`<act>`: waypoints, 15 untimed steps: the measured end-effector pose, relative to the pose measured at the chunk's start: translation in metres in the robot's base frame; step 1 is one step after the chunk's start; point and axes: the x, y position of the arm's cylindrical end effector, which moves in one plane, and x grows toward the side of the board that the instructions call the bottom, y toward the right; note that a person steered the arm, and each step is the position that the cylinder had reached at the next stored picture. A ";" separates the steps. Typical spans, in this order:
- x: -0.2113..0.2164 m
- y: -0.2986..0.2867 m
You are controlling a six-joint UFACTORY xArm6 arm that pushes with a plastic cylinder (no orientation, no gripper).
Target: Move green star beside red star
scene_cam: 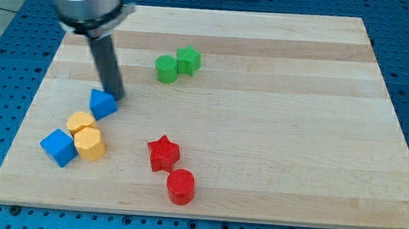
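Observation:
The red star lies at the lower middle of the wooden board. Two green blocks sit touching at the upper middle: one on the right with a star-like outline, and a rounder one on the left; their shapes are hard to tell apart. My tip is at the board's left, touching the top right of a small blue block. It is well to the left of the green blocks and above left of the red star.
A red cylinder sits just below right of the red star. Two yellow blocks and a blue cube cluster at the lower left. Blue pegboard table surrounds the board.

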 end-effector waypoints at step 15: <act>0.094 0.211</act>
